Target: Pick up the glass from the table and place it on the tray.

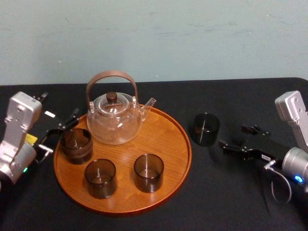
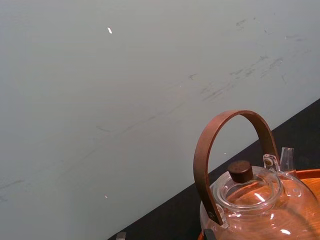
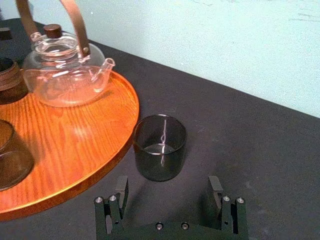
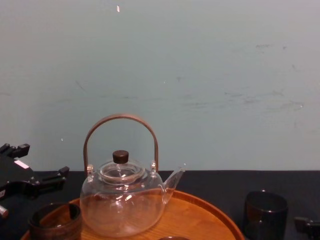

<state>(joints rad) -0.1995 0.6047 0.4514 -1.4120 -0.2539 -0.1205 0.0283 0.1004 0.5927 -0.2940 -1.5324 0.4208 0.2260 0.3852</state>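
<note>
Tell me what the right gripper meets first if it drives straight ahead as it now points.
Likely the dark glass on the table, standing just ahead of the open right gripper. Left gripper sits by the tray's rim.

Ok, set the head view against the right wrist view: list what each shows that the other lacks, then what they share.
Head view adds: the left gripper, open at the left edge of the tray, and the tray's whole round rim.
Right wrist view adds: a close look down the right gripper, open, its fingers spread wider than the dark glass just ahead, not touching it.
Both share: the teapot on the tray, and the dark glass on the table beside the tray.
</note>
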